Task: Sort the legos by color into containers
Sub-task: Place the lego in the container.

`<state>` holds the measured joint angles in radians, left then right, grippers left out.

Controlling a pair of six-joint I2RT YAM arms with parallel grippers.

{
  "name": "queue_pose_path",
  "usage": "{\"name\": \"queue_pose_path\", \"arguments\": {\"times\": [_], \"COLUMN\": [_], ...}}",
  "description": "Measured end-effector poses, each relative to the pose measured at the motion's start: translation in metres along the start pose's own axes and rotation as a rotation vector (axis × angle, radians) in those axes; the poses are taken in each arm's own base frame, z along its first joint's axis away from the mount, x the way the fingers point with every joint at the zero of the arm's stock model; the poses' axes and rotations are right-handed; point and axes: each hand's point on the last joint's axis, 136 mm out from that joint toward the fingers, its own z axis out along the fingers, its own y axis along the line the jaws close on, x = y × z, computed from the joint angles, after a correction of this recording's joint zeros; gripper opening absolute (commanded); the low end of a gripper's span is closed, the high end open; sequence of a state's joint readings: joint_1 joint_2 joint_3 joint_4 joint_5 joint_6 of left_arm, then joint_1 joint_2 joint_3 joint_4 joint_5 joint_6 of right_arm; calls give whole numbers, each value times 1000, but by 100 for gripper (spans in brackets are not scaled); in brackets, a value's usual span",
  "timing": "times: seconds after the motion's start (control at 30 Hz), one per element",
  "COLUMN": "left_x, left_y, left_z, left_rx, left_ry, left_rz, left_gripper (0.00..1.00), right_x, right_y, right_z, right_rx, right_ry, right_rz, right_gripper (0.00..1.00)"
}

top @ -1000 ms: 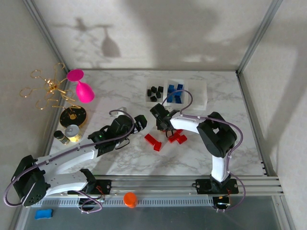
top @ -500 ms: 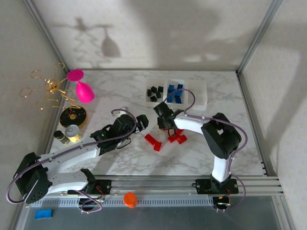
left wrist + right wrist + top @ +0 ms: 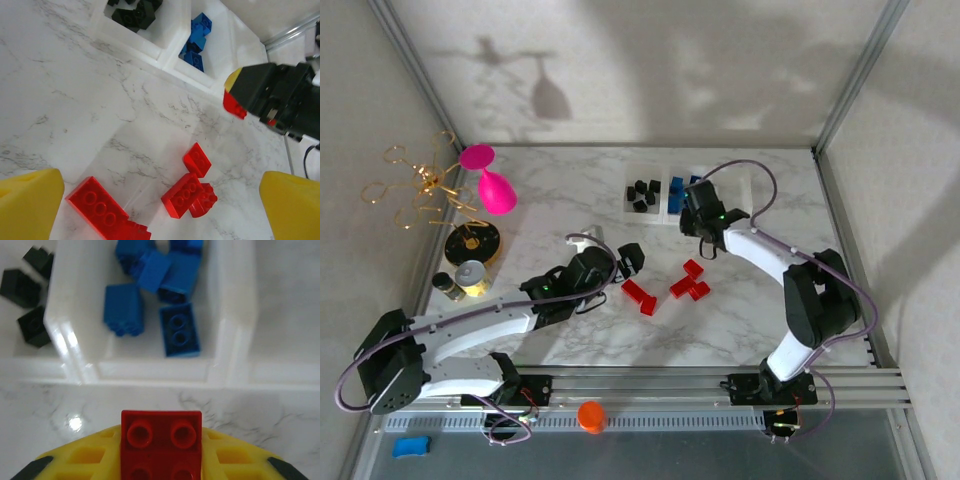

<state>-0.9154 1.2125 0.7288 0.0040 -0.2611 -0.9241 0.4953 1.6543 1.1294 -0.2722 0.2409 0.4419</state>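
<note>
My right gripper [image 3: 700,218] hangs just in front of the clear tray [image 3: 745,207], shut on a red lego [image 3: 161,444] that sits between its yellow fingers [image 3: 75,460]. In the tray, black legos [image 3: 642,192] fill the left compartment and blue legos [image 3: 150,290] the middle one. Five more red legos lie loose on the marble: an oblong one [image 3: 102,206] with a small one at its end, and a touching pair [image 3: 189,196] with a small one [image 3: 197,159] beside it. My left gripper [image 3: 160,205] is open above them, its yellow fingers [image 3: 27,205] wide apart and holding nothing.
A pink goblet [image 3: 492,185], a gold wire stand [image 3: 420,185], a black-and-gold disc [image 3: 472,243] and small jars [image 3: 468,276] stand at the left. An orange knob [image 3: 590,415] and a blue block [image 3: 410,445] lie off the marble at the near edge.
The right gripper closed on a red lego at the pile, lifted it and carried it back and right to the tray's front. The left gripper crept right toward the remaining red legos.
</note>
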Motion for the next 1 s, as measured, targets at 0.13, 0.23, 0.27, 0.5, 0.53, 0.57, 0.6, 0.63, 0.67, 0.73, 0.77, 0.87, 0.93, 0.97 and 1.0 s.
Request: {"name": "queue_pose_path", "arguments": {"times": [0.13,0.23,0.27,0.5,0.53,0.57,0.6,0.63,0.67,0.73,0.77,0.87,0.93,0.97,1.0], "left_x": [5,3,3,2,1,0,-1,-2,-4,-7,-8,-9,-9,-10,-10], "left_y": [-14,-21,-22,-25,-26,-27,-28,-29,-31,-34,-34,-35,-36,-36,-36], "left_z": [4,5,6,11,11,11,11,11,11,10,10,10,10,10,10], "left_rx": [28,51,55,62,63,65,67,69,71,78,78,79,80,81,80], "left_ry": [2,-13,-16,-34,-38,-42,-46,-49,-53,-63,-67,-73,-74,-75,-76], "left_rz": [17,16,16,31,34,36,40,44,45,47,49,52,56,58,58], "left_gripper": [100,100,100,100,100,100,99,100,100,100,100,100,100,100,100], "right_x": [-18,-35,-40,-76,-80,-84,-87,-89,-90,-92,-93,-98,-99,-100,-101], "right_y": [-33,-60,-67,-94,-94,-95,-95,-96,-97,-101,-104,-111,-113,-113,-113], "right_z": [2,3,3,25,32,39,45,52,56,66,69,76,77,77,76], "right_rx": [28,64,73,108,112,116,120,123,126,138,146,166,174,177,178], "right_ry": [-18,-44,-56,-111,-111,-113,-112,-109,-105,-99,-98,-99,-101,-102,-106], "right_rz": [58,97,108,113,100,91,82,77,72,64,63,58,50,47,47], "right_gripper": [24,24,25,26,26,27,27,28,30,34,37,45,47,48,49]}}
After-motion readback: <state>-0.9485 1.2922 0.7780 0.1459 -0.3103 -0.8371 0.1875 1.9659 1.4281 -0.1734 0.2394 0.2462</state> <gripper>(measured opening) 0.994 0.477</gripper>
